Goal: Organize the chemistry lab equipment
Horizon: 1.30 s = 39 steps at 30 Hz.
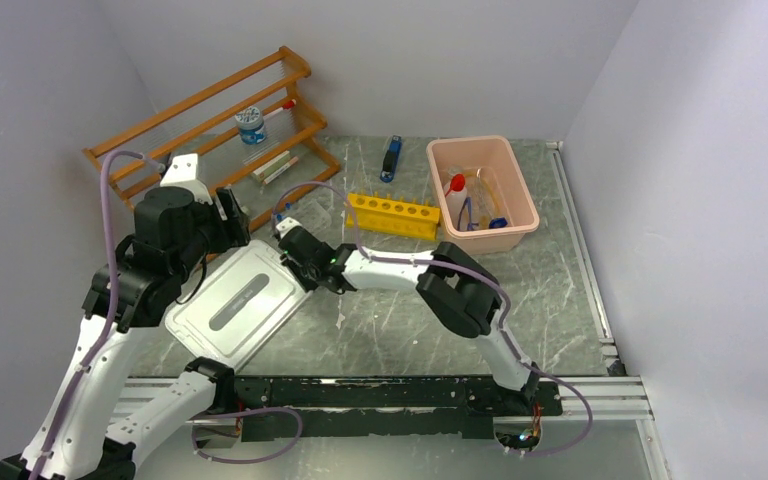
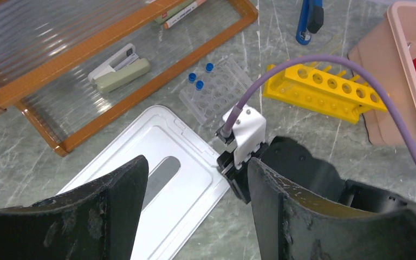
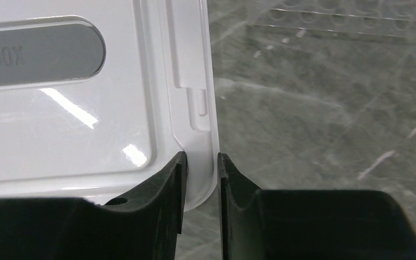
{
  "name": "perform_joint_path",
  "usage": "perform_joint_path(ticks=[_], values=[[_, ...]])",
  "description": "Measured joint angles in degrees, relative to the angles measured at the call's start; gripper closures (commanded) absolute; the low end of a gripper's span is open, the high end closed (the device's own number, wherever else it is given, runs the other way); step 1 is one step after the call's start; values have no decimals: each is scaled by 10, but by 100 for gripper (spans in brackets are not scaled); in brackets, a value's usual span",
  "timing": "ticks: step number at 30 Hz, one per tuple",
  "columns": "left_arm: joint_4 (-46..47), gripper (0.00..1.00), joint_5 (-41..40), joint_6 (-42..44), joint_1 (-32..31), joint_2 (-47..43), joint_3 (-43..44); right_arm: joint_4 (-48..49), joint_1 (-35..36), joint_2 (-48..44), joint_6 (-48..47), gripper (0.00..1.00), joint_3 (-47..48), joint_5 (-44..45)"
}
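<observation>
Bench [image 1: 390,330] of grey marbled stone carries a wooden rack [image 1: 210,98] in its far-left corner. A white lid [image 1: 230,310] lies flat toward the near-left, its long axis running from the near-left edge toward the bench middle. A pink tub [image 1: 468,142] near the far-right corner holds a red-capped bottle [image 1: 456,195]. The right gripper [image 3: 201,162] meets the lid from the right, jaws clenched either side of the rim at its far corner, no gap showing. The left gripper [image 2: 195,168] hangs above the same lid, jaws spread, holding nothing. Blue-capped tubes [image 2: 199,85] stand in a clear rack [image 2: 222,86] just beyond that corner. Any lift probably falls to the right arm.
</observation>
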Motion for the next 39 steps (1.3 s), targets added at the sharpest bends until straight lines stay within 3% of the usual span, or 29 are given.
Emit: perform_joint_path(ticks=[13, 25, 34, 36, 37, 39], values=[[-5, 29, 9, 0, -5, 2, 0, -17, -60, -66, -177, 82, -83, -85], [-7, 29, 23, -7, -6, 11, -1, -54, -92, -120, -339, 80, -144, -102], [29, 26, 63, -30, -6, 19, -92, -96, -133, -178, -393, 66, -206, -103], [42, 25, 76, -38, -6, 36, -131, -101, -141, -188, -395, 60, -218, -98], [55, 23, 89, -48, -6, 75, -174, -101, -146, -200, -395, 48, -233, -89], [65, 22, 93, -50, -6, 91, -188, -98, -148, -207, -387, 41, -239, -86]])
